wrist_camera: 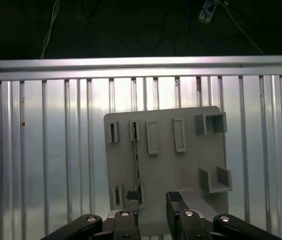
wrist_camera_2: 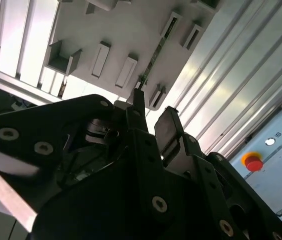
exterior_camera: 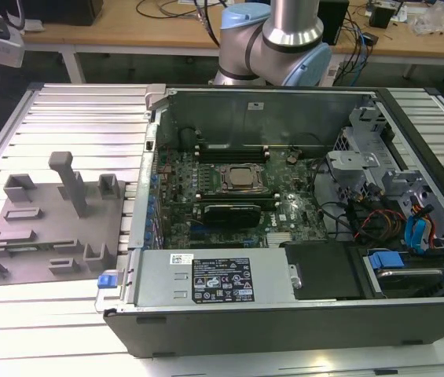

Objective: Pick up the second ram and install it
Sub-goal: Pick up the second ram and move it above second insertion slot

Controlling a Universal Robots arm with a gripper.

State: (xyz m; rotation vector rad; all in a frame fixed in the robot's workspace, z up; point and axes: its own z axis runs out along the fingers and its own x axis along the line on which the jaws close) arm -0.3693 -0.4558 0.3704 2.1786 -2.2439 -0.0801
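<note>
The second ram [wrist_camera: 136,160] is a thin dark green stick standing on its edge in the slots of the grey fixture plate [wrist_camera: 180,165]. In the second wrist view the ram [wrist_camera_2: 155,52] runs as a narrow dark line across the same plate [wrist_camera_2: 126,30]. My gripper [wrist_camera: 153,204] hangs well above the plate, open, with nothing between its fingers [wrist_camera: 176,202]. The ram lies under one finger [wrist_camera: 132,205], not in the gap. In the second wrist view the gripper [wrist_camera_2: 153,117] shows the same open gap. In the exterior view the fixture plate [exterior_camera: 49,236] lies on the slatted table, to the left of the computer case.
An open computer case [exterior_camera: 300,314] fills the exterior view's middle and right. Inside it are the motherboard with its processor socket [exterior_camera: 241,179], memory slots [exterior_camera: 229,149] behind it, and a long black card [exterior_camera: 229,212]. Upright posts [exterior_camera: 71,181] rise from the fixture plate. The arm's base [exterior_camera: 273,39] stands behind the case.
</note>
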